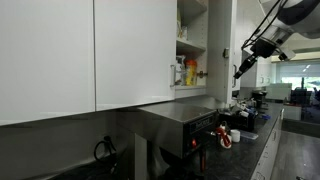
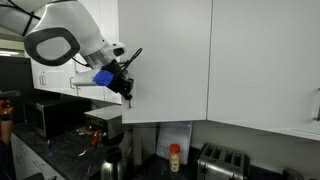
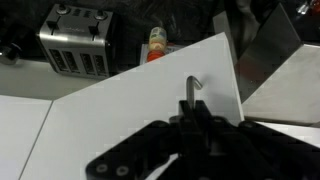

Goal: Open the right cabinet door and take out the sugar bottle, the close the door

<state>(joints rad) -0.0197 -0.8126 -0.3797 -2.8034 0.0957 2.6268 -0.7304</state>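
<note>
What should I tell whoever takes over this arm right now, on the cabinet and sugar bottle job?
Gripper: fingers at the handle of the right cabinet door; they are clamped on it.
Door: stands open.
Sugar bottle: what looks like it stands inside, beside a yellow bottle, seen in an exterior view; too small to be sure.
Done: door opened.
Left: let go of the handle, take the bottle out, close the door.
</note>
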